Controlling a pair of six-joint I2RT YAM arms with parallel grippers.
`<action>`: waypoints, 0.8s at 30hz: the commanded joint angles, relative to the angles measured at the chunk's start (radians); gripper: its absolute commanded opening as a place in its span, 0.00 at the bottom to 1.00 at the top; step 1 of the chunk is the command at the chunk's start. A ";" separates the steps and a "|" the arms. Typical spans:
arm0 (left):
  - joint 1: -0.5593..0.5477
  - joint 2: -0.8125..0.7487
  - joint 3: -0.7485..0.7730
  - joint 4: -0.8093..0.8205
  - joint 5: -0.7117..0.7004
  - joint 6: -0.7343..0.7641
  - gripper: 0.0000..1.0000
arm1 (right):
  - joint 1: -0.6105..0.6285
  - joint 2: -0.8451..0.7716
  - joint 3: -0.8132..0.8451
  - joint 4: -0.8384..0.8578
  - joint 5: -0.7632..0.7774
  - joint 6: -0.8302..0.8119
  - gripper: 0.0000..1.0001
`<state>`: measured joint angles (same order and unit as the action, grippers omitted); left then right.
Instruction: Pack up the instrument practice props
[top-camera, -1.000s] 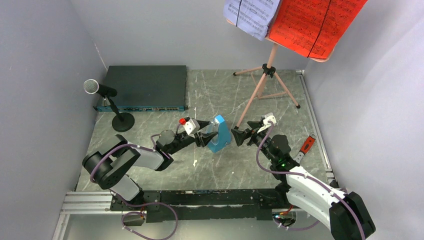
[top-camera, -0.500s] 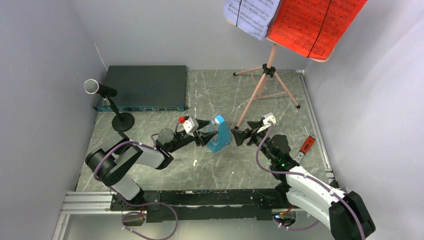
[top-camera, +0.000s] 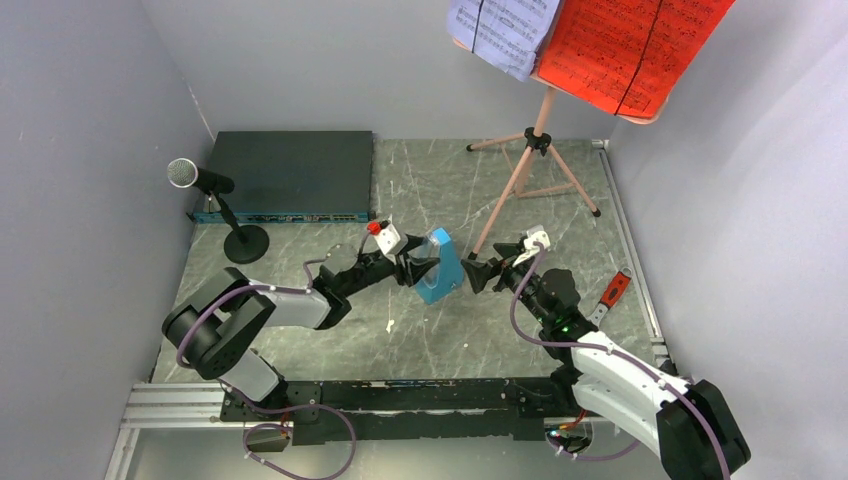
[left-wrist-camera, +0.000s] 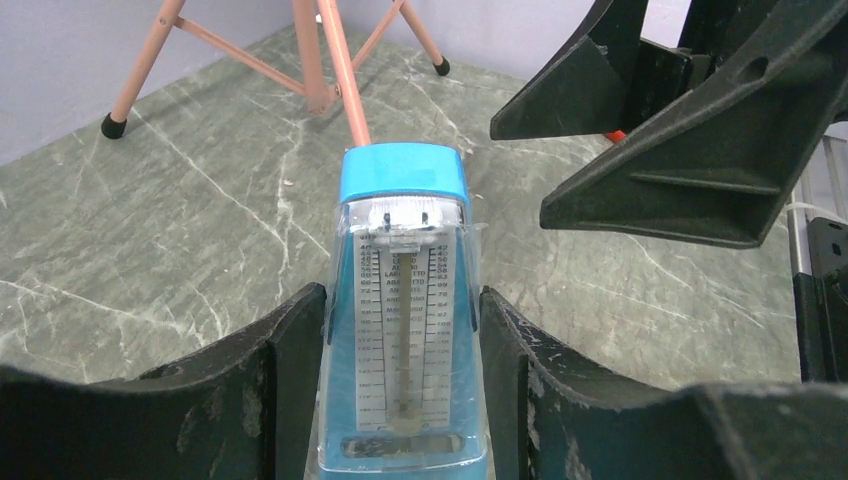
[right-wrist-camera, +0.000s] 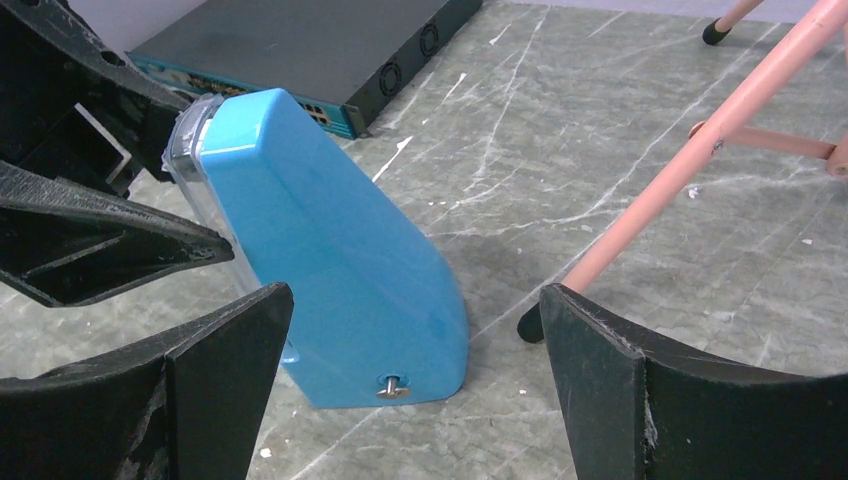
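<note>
The small blue pyramid metronome (top-camera: 438, 265) stands mid-table, leaning toward the left arm in the right wrist view (right-wrist-camera: 340, 290). My left gripper (top-camera: 415, 268) is shut on it, one finger (left-wrist-camera: 290, 350) pressed against each side of its clear front (left-wrist-camera: 405, 330). My right gripper (top-camera: 480, 275) is open just right of the metronome, its jaws wide apart, short of the blue back (right-wrist-camera: 415, 292). The black microphone (top-camera: 182, 173) stands on its round base at the left. The pink music stand (top-camera: 530, 165) at the back holds a red sheet (top-camera: 630, 45) and a lavender sheet (top-camera: 505, 30).
A large flat black electronics box (top-camera: 285, 175) lies at the back left. A red-handled tool (top-camera: 615, 290) lies by the right rail. One foot of the pink tripod (right-wrist-camera: 530, 325) rests close to my right gripper's far finger. Grey walls enclose three sides.
My left arm has moved only a little, still gripping the metronome. The right arm has barely moved.
</note>
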<state>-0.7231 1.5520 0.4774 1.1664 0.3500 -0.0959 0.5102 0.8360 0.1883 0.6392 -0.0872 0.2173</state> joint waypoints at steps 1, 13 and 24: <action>-0.001 0.001 0.033 -0.226 -0.027 0.047 0.56 | 0.001 0.009 0.011 0.063 -0.027 -0.016 1.00; -0.011 0.013 0.081 -0.368 -0.043 0.058 0.58 | 0.002 0.006 0.174 -0.103 -0.149 -0.001 1.00; -0.014 0.022 0.100 -0.390 -0.032 0.038 0.59 | 0.108 0.189 0.428 -0.274 -0.017 0.023 1.00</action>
<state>-0.7326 1.5471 0.5903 0.9565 0.3340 -0.0685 0.5636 0.9688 0.5404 0.4217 -0.1684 0.2382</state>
